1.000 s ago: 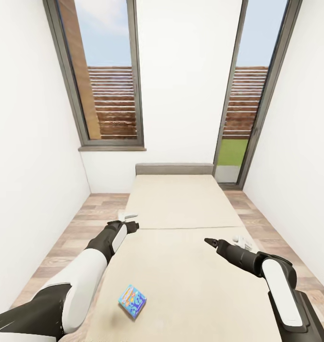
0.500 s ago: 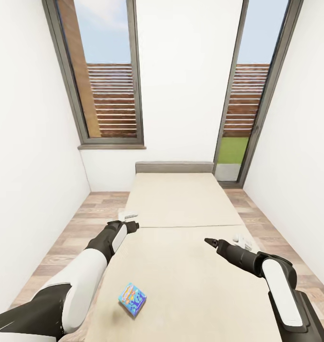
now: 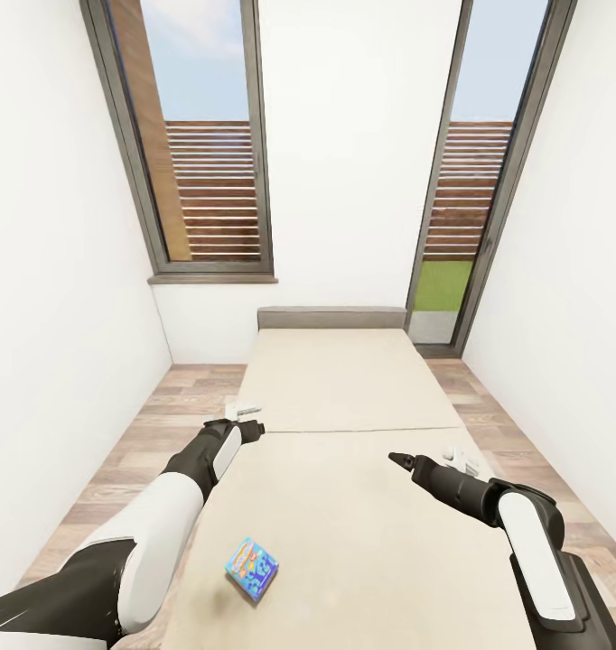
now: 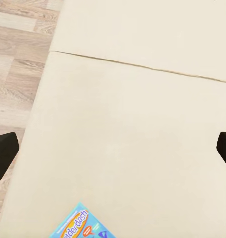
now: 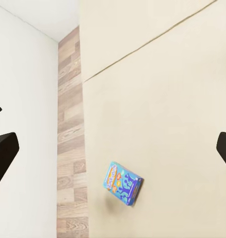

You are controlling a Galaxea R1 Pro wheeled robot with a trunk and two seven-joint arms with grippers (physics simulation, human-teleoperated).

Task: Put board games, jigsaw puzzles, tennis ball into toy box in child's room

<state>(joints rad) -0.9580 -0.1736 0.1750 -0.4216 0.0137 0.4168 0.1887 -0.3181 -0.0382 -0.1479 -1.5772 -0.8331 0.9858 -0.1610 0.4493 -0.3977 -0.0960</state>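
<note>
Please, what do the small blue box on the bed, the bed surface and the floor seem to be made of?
The small light-blue game box with an orange logo looks like printed cardboard: flat faces, sharp edges, bright artwork. The beige bed surface seems matte fabric or foam padding, plain, with one seam across; the render leaves this open. The pale floor looks like wood planks or laminate, shown by its grain and board joints.

Light-blue board game (image 3: 252,570) with orange logo: flat rectangular box, lying flat, corner-on, near foot end of beige bed (image 3: 362,506), toward left edge, nothing touching it.
</note>
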